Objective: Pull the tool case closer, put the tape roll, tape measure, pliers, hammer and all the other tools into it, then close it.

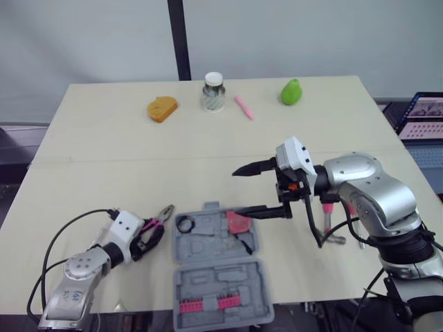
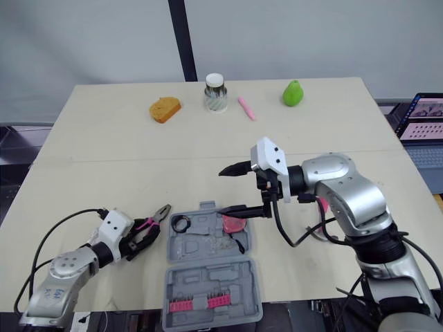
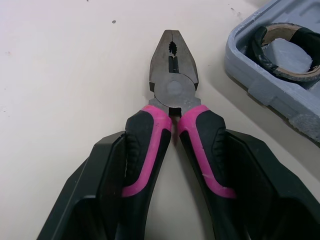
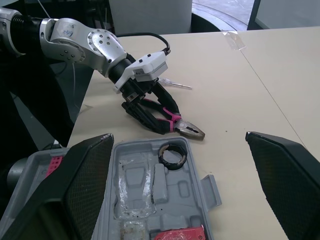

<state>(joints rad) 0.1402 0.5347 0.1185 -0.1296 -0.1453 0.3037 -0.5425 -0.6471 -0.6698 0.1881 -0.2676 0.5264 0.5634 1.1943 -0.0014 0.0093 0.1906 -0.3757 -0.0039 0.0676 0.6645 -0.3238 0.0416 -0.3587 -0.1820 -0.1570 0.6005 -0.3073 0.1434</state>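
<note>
One tool case [image 1: 208, 243] lies open at the near edge of the table [image 1: 138, 159] in the head views. I count one tape roll [image 1: 185, 223] and one tape measure [image 1: 239, 221] in its tray. The mid-table is bare. My right gripper [image 1: 235, 191] hovers over the tray and my left gripper [image 1: 147, 238] sits just left of the case.

Left wrist view: its fingers [image 3: 107, 185] pinch one pliers [image 3: 172, 90] by both handles.

Right wrist view: the right fingers [image 4: 75, 185] are spread wide. The pliers' long axis runs diagonally, nose toward the case's tape-roll corner.

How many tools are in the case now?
2 loose ones: tape roll in the far-left pocket, tape measure in the far-right. The near half also holds a bit strip. The right gripper may hide something small.
</note>
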